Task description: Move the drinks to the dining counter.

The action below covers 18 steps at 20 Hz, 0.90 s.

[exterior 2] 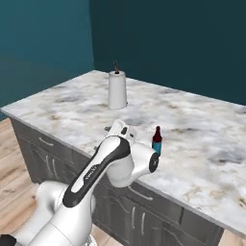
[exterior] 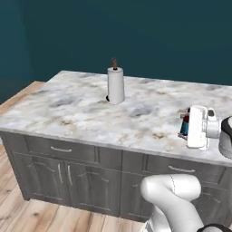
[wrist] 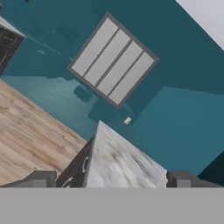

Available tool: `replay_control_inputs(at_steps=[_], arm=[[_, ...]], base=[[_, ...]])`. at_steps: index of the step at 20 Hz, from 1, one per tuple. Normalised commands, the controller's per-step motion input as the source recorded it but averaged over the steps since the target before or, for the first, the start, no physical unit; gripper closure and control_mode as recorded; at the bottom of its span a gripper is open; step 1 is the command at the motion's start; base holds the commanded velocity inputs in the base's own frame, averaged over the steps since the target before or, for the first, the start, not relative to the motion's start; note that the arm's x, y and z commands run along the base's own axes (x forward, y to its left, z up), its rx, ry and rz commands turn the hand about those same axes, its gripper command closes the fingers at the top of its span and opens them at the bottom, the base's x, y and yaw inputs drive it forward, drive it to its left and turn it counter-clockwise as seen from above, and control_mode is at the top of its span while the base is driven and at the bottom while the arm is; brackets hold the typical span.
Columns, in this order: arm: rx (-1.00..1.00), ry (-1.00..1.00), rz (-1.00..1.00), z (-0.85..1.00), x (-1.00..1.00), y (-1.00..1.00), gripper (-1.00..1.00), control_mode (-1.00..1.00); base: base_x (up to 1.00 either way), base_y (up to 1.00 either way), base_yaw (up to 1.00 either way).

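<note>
Arm bends low at lower right, hand level; gripper spread wide, empty, beside the bottle.

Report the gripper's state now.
Gripper: open, jaws spread wide, holding nothing; the dark bottle stands free on the dining counter.

White arm bent at the elbow, hand held level, jaws spread wide, holding nothing
</note>
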Motion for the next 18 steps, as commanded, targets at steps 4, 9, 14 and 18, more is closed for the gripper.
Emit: replay_control_inputs(at_steps=[4,9,14,18], arm=[[0.0,0.0,0.0,0.0,0.0,0.0,-1.0,1.0],[0.0,0.0,0.0,0.0,0.0,0.0,-1.0,1.0],[0.0,0.0,0.0,0.0,0.0,0.0,-1.0,1.0],[0.0,0.0,0.0,0.0,0.0,0.0,-1.0,1.0]], base=[[-0.38,0.0,0.68],[-0.2,0.0,0.81],[-0.04,0.0,0.89],[-0.12,0.0,0.9]])
